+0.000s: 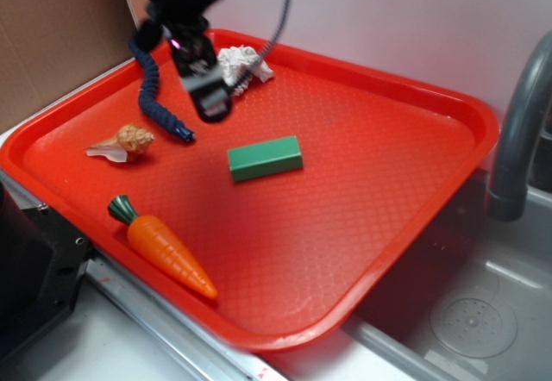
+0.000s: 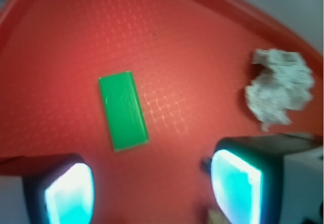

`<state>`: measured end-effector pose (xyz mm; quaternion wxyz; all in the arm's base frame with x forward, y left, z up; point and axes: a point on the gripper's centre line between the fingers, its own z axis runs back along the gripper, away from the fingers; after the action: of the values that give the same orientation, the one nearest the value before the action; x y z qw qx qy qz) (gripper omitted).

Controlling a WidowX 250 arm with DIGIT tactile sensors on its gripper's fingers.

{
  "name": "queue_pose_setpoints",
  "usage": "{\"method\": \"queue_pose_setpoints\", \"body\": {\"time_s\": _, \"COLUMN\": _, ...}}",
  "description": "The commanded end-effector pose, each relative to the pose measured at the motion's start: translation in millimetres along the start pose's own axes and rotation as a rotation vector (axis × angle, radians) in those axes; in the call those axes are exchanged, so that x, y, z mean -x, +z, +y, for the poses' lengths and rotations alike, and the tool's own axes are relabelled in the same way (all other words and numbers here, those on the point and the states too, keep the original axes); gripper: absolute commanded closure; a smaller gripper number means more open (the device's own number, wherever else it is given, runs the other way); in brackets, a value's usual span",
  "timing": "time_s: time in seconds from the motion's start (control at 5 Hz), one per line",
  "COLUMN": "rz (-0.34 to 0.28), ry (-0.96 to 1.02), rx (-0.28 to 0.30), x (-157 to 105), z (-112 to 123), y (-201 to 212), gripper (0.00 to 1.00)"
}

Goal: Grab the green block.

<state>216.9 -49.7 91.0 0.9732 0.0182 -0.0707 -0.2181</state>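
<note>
1. Your gripper [image 2: 152,193] is hanging above the back-left part of the red tray [image 1: 431,105], with its two fingers [image 2: 68,193] standing wide apart and nothing sitting between them.
2. You are seeing, in the wrist view, both pads glowing pale cyan at the bottom of the frame, with bare tray surface showing in the gap.
3. You are looking at the green block [image 1: 265,158] lying flat on the tray near its middle, apart from the gripper and untouched by it.
4. In the wrist view the green block [image 2: 123,110] is sitting just above the open gap and slightly toward the left pad, its long side running roughly up and down the frame.
5. You are also seeing a crumpled white wad [image 1: 241,64] resting near the tray's back edge, close behind the gripper; in the wrist view it [image 2: 280,89] is lying at the right.
6. A small tan shell [image 1: 125,142] is lying on the left side of the tray, well apart from the block.
7. An orange toy carrot [image 1: 168,250] with a dark green top is lying near the tray's front-left edge.
8. A grey faucet [image 1: 517,131] is standing over a sink [image 1: 474,321] to the right of the tray.
</note>
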Motion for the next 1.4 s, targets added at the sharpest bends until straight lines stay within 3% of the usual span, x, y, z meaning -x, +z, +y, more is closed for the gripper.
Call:
{"method": "queue_pose_setpoints", "body": {"time_s": 0.0, "rz": -0.054, "ry": -0.097, "rx": 0.042, "x": -26.1, "z": -5.3, "y": -26.0, "gripper": 0.00}}
{"method": "queue_pose_setpoints", "body": {"time_s": 0.2, "rz": -0.047, "ry": -0.139, "rx": 0.065, "x": -29.1, "z": -10.9, "y": -37.5, "gripper": 0.00}}
{"method": "queue_pose_setpoints", "body": {"time_s": 0.6, "rz": 0.005, "ry": -0.156, "rx": 0.042, "x": -33.2, "z": -14.8, "y": -59.7, "gripper": 0.00}}
{"method": "queue_pose_setpoints", "body": {"time_s": 0.8, "rz": 0.037, "ry": -0.165, "rx": 0.018, "x": -34.0, "z": -21.8, "y": -66.0, "gripper": 0.55}}
{"method": "queue_pose_setpoints", "body": {"time_s": 1.0, "rz": 0.040, "ry": -0.167, "rx": 0.021, "x": -33.6, "z": -24.4, "y": -66.3, "gripper": 1.00}}
{"method": "queue_pose_setpoints", "body": {"time_s": 1.2, "rz": 0.073, "ry": -0.128, "rx": -0.010, "x": -32.2, "z": -25.4, "y": -61.7, "gripper": 1.00}}
